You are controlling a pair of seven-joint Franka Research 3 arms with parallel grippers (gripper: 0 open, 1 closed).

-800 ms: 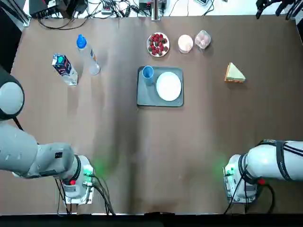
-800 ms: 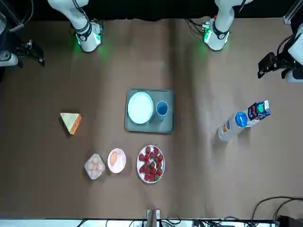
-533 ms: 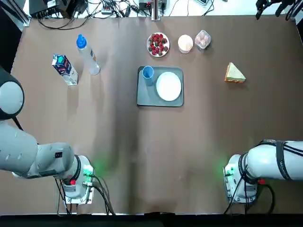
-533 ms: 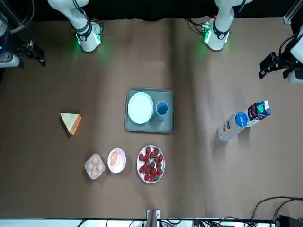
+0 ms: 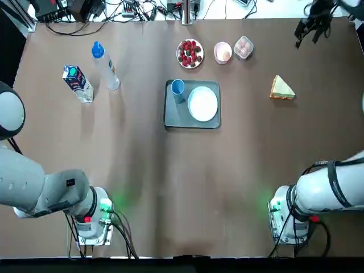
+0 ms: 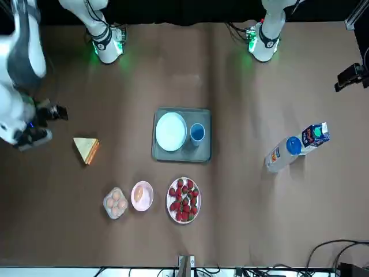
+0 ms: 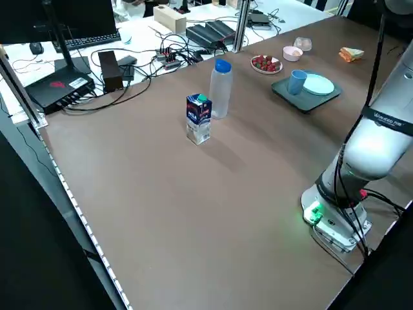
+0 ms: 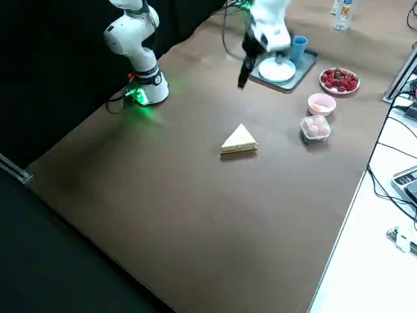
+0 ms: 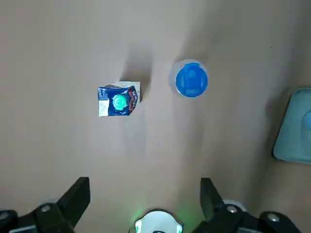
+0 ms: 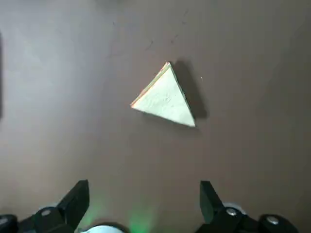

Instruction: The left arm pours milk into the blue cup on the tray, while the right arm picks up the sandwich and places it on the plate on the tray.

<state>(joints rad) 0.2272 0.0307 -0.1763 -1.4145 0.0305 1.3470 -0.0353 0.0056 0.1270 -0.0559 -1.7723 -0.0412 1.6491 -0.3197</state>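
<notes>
The milk carton (image 5: 77, 83) stands upright at the table's left, next to a clear water bottle (image 5: 106, 67). A grey tray (image 5: 176, 116) in the middle holds the blue cup (image 5: 177, 87) and a white plate (image 5: 202, 104). The triangular sandwich (image 5: 281, 89) lies flat at the right. My left gripper (image 9: 145, 187) hangs open high above the milk carton (image 9: 118, 101), holding nothing. My right gripper (image 10: 144, 187) is open high over the sandwich (image 10: 165, 99). In the front view the right gripper (image 6: 51, 113) is beside the sandwich (image 6: 86, 149), and the left gripper (image 6: 351, 77) is at the table's edge.
A plate of strawberries (image 5: 190, 53), a pink bowl (image 5: 222, 52) and a clear egg container (image 5: 243, 47) line the far side behind the tray. Cables and electronics lie beyond the far edge. Both arm bases (image 5: 94, 219) sit at the near edge.
The right gripper has come down above the sandwich. The left gripper has shifted slightly outward near the milk carton. Nothing on the table has moved.
</notes>
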